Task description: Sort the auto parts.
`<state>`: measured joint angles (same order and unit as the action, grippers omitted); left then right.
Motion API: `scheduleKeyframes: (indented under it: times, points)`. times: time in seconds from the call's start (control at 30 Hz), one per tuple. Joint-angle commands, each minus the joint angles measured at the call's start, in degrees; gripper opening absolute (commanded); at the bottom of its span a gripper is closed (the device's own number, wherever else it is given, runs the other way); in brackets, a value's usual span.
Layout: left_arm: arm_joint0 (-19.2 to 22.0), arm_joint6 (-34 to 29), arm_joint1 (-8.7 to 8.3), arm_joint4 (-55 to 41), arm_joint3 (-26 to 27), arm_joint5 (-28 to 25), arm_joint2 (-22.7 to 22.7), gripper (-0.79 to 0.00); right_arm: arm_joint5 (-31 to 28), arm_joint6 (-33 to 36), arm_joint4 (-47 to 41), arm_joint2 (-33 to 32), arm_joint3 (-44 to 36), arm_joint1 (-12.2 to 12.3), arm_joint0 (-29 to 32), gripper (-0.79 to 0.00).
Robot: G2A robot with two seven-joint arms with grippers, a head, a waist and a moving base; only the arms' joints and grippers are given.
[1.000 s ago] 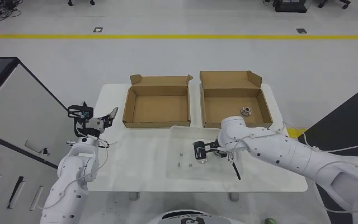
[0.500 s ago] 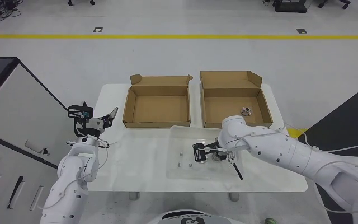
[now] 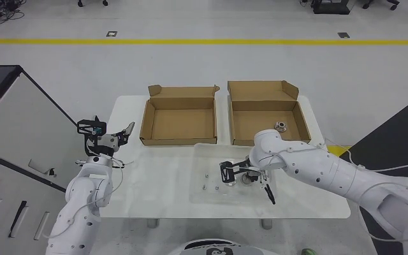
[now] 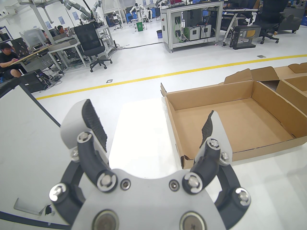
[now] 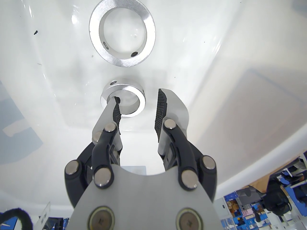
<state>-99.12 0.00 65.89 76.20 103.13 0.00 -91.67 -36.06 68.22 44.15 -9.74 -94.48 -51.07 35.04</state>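
Pale workshop floor with a yellow line [image 3: 204, 41] lies beyond your white surface [image 3: 159, 185]. Two open cardboard boxes stand side by side at its far edge. A blue patch [image 5: 14, 125] shows through the tray's wall in the right wrist view, too blurred for you to read.

The left box [image 3: 178, 124] shows you its brown floor. The right box [image 3: 255, 124] holds one metal part [image 3: 279, 125] toward its right side, too small to tell which way it faces. Just in front of the boxes sits a clear tray [image 3: 210, 156].

Two silver rings lie flat in the tray with their bores facing up, so neither has a long axis along the surface. The larger ring [image 5: 94, 28] and the small ring [image 5: 127, 86] lie near each other but apart, and each has small holes in its wall.

Your right fingers [image 5: 165, 106] are down in the tray and spread. One tip sits inside the small ring's bore. The other stands outside the ring's wall with a gap showing, so the wall lies between them, unpinched.

Your left fingers [image 4: 93, 123] are spread wide, held above the left edge of the surface. They are near the left box's front corner and point level past its left side.
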Motion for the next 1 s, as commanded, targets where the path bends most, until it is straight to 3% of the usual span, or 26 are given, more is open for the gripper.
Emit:
scheduleKeyframes:
  times: [0.0,0.3,0.4,0.43,0.47,0.77,0.97]
  points:
    - [0.0,0.0,0.0,0.0,0.0,0.0,0.0,0.0,-0.1,-0.1,0.0,0.0,0.2,-0.1,0.0,-0.44]
    - [0.0,0.0,0.0,0.0,0.0,0.0,0.0,0.0,-0.6,-0.6,0.1,0.0,2.6,-1.4,0.8,-0.493]
    - [0.0,0.0,0.0,0.0,0.0,0.0,0.0,0.0,-0.5,-0.5,0.0,0.0,3.5,-1.8,1.0,-0.585]
    - [0.0,0.0,0.0,0.0,0.0,0.0,0.0,0.0,-0.4,-0.4,-0.1,0.0,3.7,-2.0,1.0,-0.748]
    - [0.0,0.0,0.0,0.0,0.0,0.0,0.0,0.0,-0.3,-0.3,-0.2,0.0,3.8,-2.0,0.9,-0.785]
    - [0.0,0.0,0.0,0.0,0.0,0.0,0.0,0.0,1.7,1.7,-4.3,-1.0,2.9,-1.7,-0.4,-0.785]
    - [0.0,0.0,0.0,0.0,0.0,0.0,0.0,0.0,3.6,3.6,-10.1,-5.2,-1.5,0.8,-1.2,-0.785]
